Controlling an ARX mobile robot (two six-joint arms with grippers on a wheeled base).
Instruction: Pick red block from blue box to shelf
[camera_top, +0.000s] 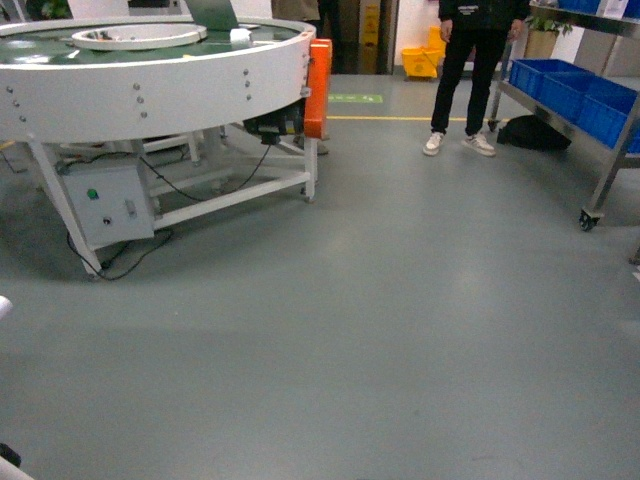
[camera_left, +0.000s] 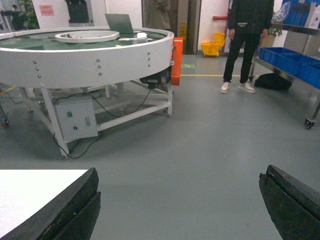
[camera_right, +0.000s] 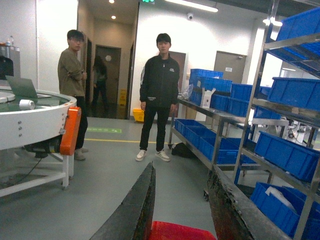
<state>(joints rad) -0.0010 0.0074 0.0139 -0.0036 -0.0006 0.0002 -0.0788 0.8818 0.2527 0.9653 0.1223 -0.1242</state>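
Right end effector (camera_right: 182, 210): clenched on the red block (camera_right: 180, 232), holding it still
Left end effector (camera_left: 180, 205): released, empty, held low
Blue box: in view

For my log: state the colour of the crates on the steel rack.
Royal blue crates, clearest in the right wrist view.

Round conveyor (camera_top: 150, 70) (person (camera_top: 470, 70) beyond)

I can read no text anywhere: the yellow sign (camera_top: 370, 22) by the doorway and the pink notice (camera_left: 46, 9) on the wall are too blurred.
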